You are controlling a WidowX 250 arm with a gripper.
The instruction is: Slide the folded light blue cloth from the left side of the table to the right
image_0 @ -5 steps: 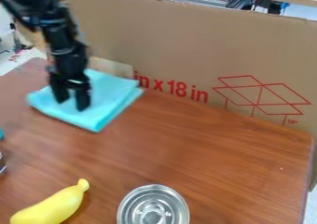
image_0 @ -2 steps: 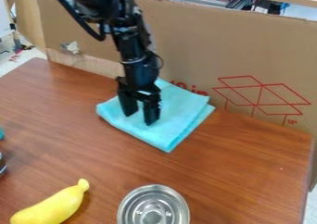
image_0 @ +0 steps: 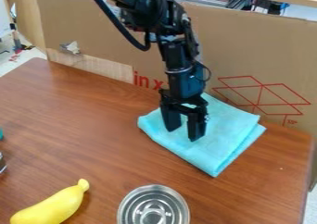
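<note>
The folded turquoise cloth (image_0: 230,142), matte, layered and roughly square with a rounded near corner, lay flat on the brown table (image_0: 93,121) beside the cardboard panel (image_0: 266,47), the black gripper (image_0: 184,133) over it, fingers apart.

Loads of room on the brown wooden counter (image_0: 111,130), left of the folded light-blue cloth (image_0: 219,142). Tall brown cardboard sheet (image_0: 248,47) walls off the back though, and the yellow banana-shaped object (image_0: 53,205) and round silver metal lid-like piece (image_0: 153,207) block the near edge.
</note>
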